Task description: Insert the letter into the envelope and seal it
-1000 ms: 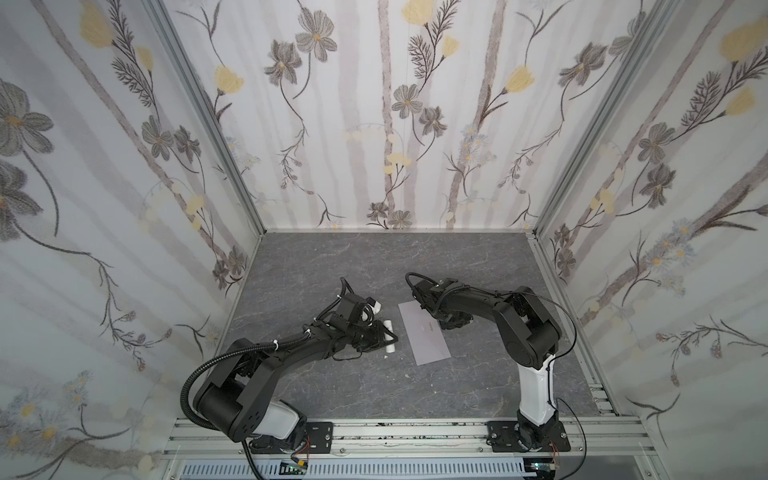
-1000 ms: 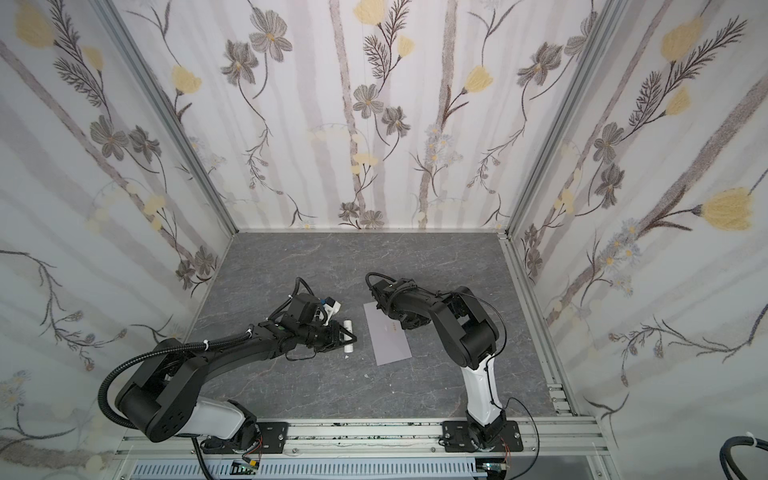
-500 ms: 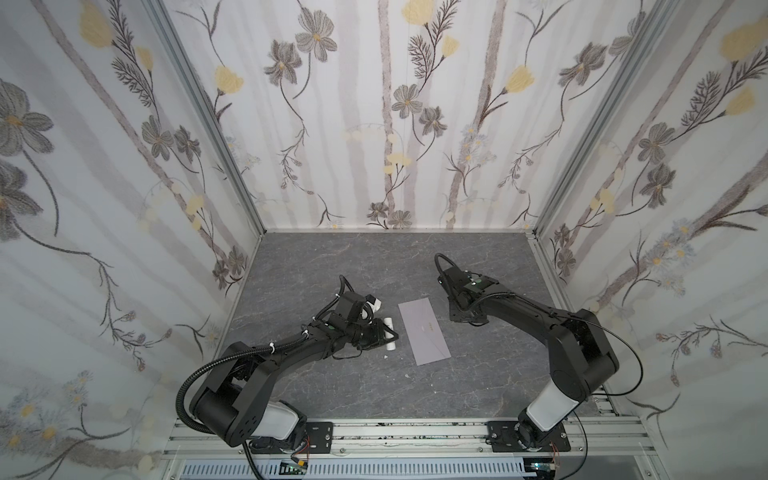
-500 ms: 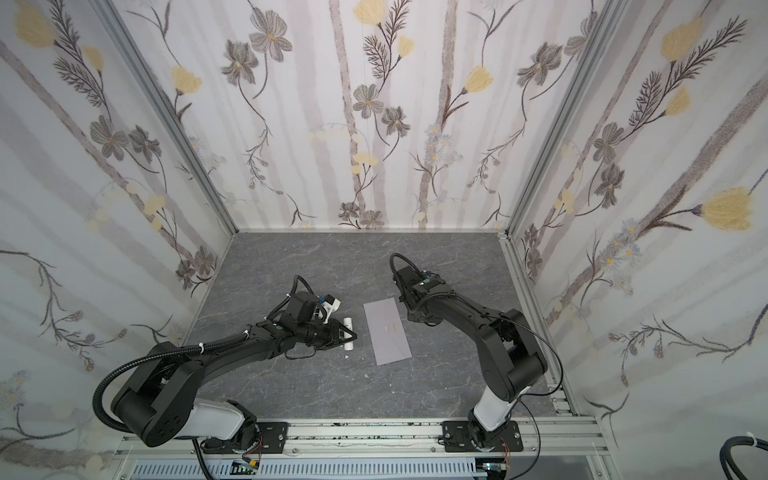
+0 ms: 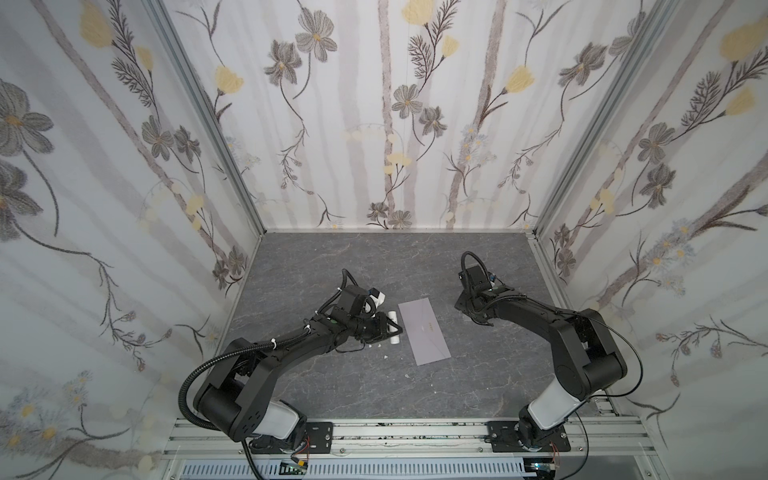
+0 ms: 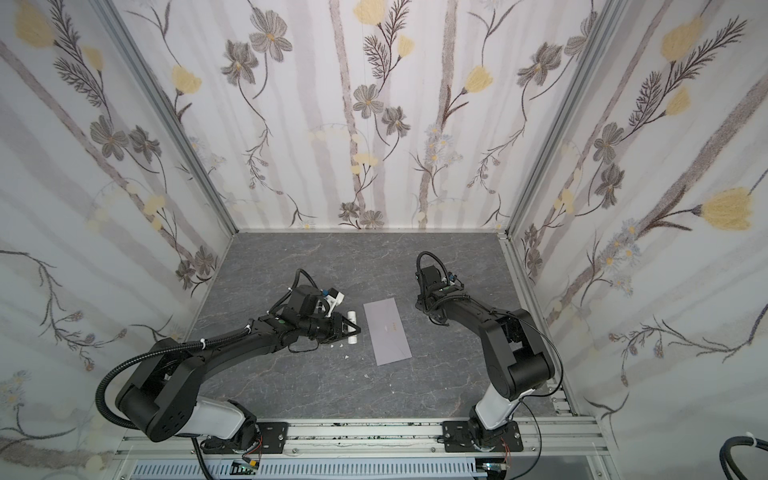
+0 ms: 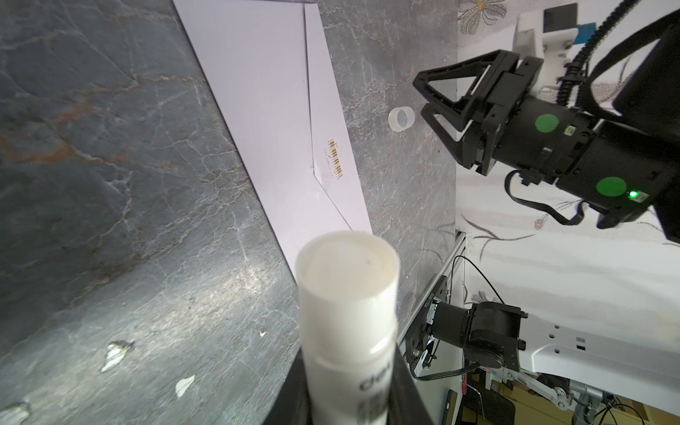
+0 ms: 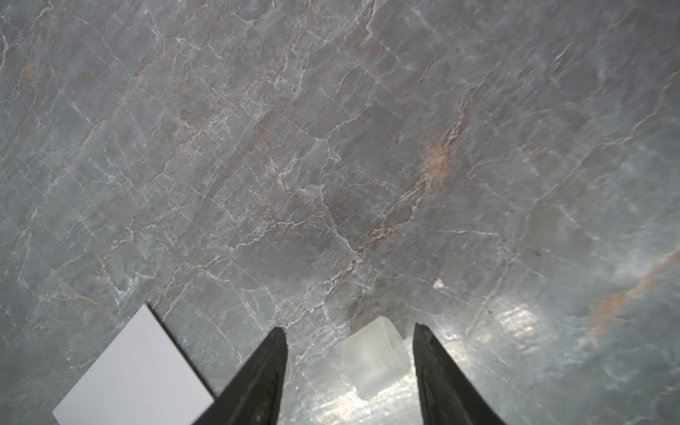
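Observation:
The grey-lavender envelope (image 5: 424, 332) (image 6: 387, 332) lies flat mid-table, its pointed flap folded down beside a small gold-red mark (image 7: 335, 160). The letter is not in view. My left gripper (image 5: 390, 330) (image 7: 353, 397) is shut on a white glue stick tube (image 7: 347, 287), uncapped, held just left of the envelope's long edge. Right of the envelope, my right gripper (image 5: 478, 318) (image 8: 349, 333) stands open, low over the table. The clear glue cap (image 8: 375, 362) (image 7: 401, 118) lies on its side between the fingers, touching neither. One envelope corner (image 8: 128, 368) shows beside the right gripper.
Small white scraps (image 5: 385, 356) (image 7: 114, 349) lie on the dark marble table in front of the left gripper. Flowered walls close in the left, back and right sides. An aluminium rail (image 5: 395, 432) with both arm bases runs along the front edge.
The right gripper has opened and let go of the cap onto the table. Its arm has swung right, away from the envelope. The left arm with the glue stick has hardly moved.

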Tool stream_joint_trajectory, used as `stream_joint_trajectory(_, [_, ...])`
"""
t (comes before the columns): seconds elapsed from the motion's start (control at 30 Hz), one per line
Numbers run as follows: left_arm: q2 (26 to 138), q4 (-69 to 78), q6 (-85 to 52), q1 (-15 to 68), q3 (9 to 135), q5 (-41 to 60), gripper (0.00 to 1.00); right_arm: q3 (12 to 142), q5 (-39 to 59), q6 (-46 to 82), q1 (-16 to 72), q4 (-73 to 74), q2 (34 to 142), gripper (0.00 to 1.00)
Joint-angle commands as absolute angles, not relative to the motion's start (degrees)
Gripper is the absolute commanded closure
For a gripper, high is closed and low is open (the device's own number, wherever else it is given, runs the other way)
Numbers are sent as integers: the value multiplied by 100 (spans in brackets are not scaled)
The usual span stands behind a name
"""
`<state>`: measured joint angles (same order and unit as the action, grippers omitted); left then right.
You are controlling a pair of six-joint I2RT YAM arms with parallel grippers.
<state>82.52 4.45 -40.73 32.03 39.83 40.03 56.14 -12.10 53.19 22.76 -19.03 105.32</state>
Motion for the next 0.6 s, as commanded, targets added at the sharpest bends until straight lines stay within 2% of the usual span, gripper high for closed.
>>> stream_joint_trajectory(0.0, [8191,554,-4030,3190,4016,4093,100,5575,-1054,5758,2293,-1459,10676,46])
stream_joint_trajectory(0.57, [7998,554,-4033,3190,3911,4008,100,4826,-1078,5836,2448,-1482,10259,49])
